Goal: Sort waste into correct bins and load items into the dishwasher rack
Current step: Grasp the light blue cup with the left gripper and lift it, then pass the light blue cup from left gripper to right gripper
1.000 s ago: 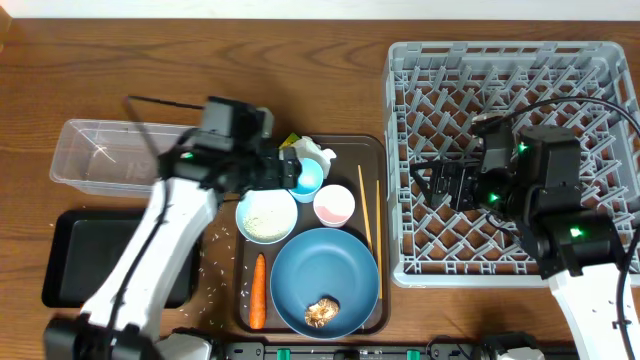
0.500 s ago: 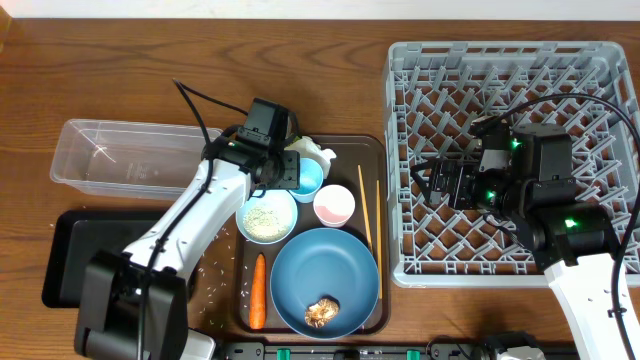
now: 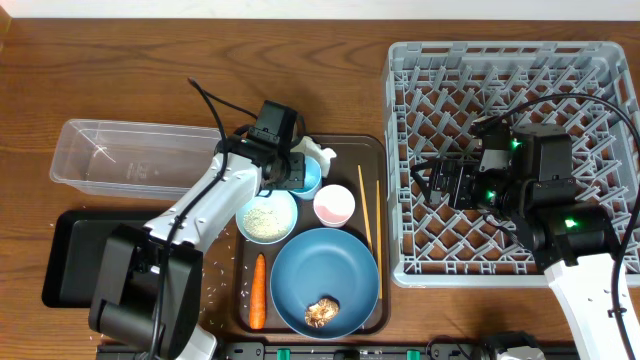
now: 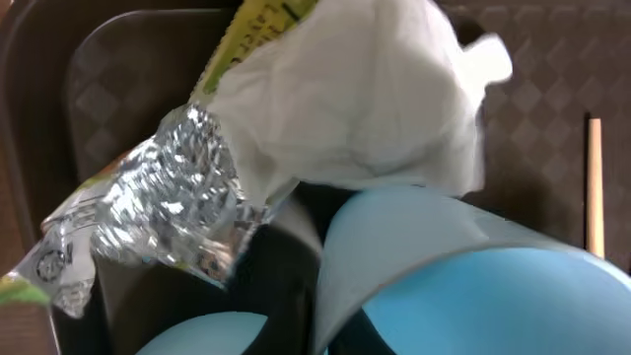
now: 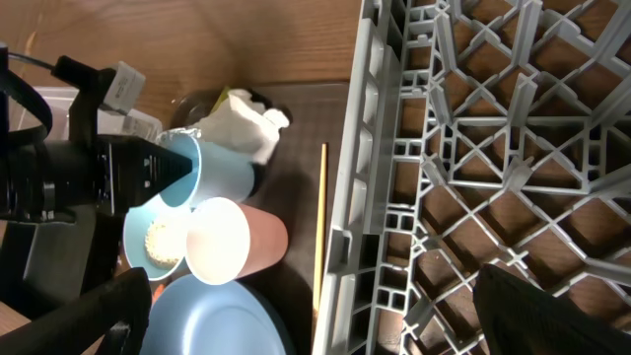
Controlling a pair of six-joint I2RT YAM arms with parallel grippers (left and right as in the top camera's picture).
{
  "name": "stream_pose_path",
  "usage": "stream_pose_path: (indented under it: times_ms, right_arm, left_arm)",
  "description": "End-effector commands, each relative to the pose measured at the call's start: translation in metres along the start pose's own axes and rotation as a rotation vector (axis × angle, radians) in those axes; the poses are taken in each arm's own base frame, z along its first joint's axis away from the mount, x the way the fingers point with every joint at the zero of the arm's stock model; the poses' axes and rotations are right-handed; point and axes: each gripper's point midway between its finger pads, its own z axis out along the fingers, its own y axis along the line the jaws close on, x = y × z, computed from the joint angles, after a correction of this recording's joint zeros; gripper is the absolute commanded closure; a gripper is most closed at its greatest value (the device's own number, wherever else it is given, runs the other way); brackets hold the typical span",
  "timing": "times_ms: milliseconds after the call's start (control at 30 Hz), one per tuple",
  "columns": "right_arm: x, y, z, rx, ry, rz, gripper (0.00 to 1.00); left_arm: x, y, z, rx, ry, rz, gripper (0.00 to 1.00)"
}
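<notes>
Left wrist view: the left gripper (image 3: 297, 172) is pressed up against the light-blue cup (image 4: 463, 286), and I cannot tell whether it grips the rim. The white paper scrap (image 4: 365, 99) and foil (image 4: 177, 207) lie just beyond. The right gripper (image 3: 432, 184), spread wide and empty, hangs over the dishwasher rack (image 5: 493, 148), well apart.

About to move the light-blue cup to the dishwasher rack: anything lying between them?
Only the wooden chopsticks, flat on the brown tray between light-blue cup and rack; the right tool hovers over the rack's tray-side edge.
</notes>
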Motion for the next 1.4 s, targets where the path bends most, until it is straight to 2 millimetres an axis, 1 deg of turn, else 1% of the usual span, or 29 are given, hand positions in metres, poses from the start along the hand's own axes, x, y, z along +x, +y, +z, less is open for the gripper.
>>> stream_pose_path:
  times_ms: [0, 67, 167, 300, 367, 467, 567, 733, 767, 833, 900, 933, 1000, 1100, 1200, 1233, 1367]
  right_arm:
    - [-0.005, 0.0, -0.003, 0.004, -0.015, 0.007, 0.01]
    - [-0.005, 0.0, -0.003, 0.004, -0.014, 0.007, 0.01]
    - [-0.004, 0.002, -0.003, -0.007, -0.01, 0.008, 0.01]
    - [-0.003, 0.003, -0.003, -0.013, -0.004, 0.009, 0.01]
    - [-0.003, 0.004, -0.003, -0.02, -0.001, 0.011, 0.01]
    - [0.001, 0.015, -0.004, -0.082, 0.018, 0.013, 0.01]
    - [0.003, 0.022, -0.005, -0.127, 0.031, 0.011, 0.01]
    - [-0.006, 0.029, -0.006, -0.156, -0.005, -0.012, 0.03]
    - [-0.009, 0.034, -0.007, -0.183, -0.015, -0.023, 0.03]
    - [-0.015, 0.062, -0.016, -0.336, -0.039, -0.108, 0.05]
    - [-0.018, 0.092, -0.03, -0.506, -0.064, -0.197, 0.09]
    - [-0.02, 0.108, -0.041, -0.601, -0.079, -0.244, 0.12]
    - [-0.019, 0.134, -0.059, -0.744, -0.1, -0.329, 0.15]
    - [-0.015, 0.159, -0.074, -0.856, -0.108, -0.404, 0.17]
    - [-0.005, 0.179, -0.08, -0.923, -0.102, -0.472, 0.18]
    - [-0.001, 0.185, -0.081, -0.942, -0.099, -0.493, 0.18]
    - [0.017, 0.206, -0.088, -1.022, -0.107, -0.624, 0.15]
  left_arm:
    - [-0.016, -0.007, -0.017, 0.018, -0.053, 0.003, 0.94]
    - [-0.02, -0.01, -0.029, 0.028, -0.081, 0.005, 0.94]
    - [-0.026, -0.014, -0.052, 0.053, -0.135, 0.009, 0.94]
    - [-0.031, -0.019, -0.094, 0.103, -0.219, 0.009, 0.94]
    - [-0.031, -0.023, -0.116, 0.159, -0.254, 0.005, 0.94]
    - [-0.027, -0.03, -0.151, 0.283, -0.293, -0.003, 0.94]
    - [-0.024, -0.038, -0.181, 0.423, -0.32, -0.005, 0.94]
    - [-0.02, -0.05, -0.219, 0.689, -0.321, 0.001, 0.94]
    - [-0.019, -0.053, -0.225, 0.748, -0.315, 0.008, 0.94]
    - [-0.017, -0.064, -0.246, 0.91, -0.308, 0.052, 0.94]
    - [-0.014, -0.072, -0.262, 1.02, -0.306, 0.099, 0.94]
    - [-0.012, -0.077, -0.271, 1.077, -0.305, 0.13, 0.94]
    - [-0.007, -0.085, -0.287, 1.168, -0.297, 0.178, 0.94]
    - [-0.002, -0.091, -0.302, 1.25, -0.278, 0.216, 0.94]
    - [0.005, -0.095, -0.315, 1.325, -0.262, 0.273, 0.94]
    - [0.007, -0.095, -0.318, 1.34, -0.258, 0.285, 0.94]
    - [0.007, -0.095, -0.318, 1.34, -0.257, 0.284, 0.94]
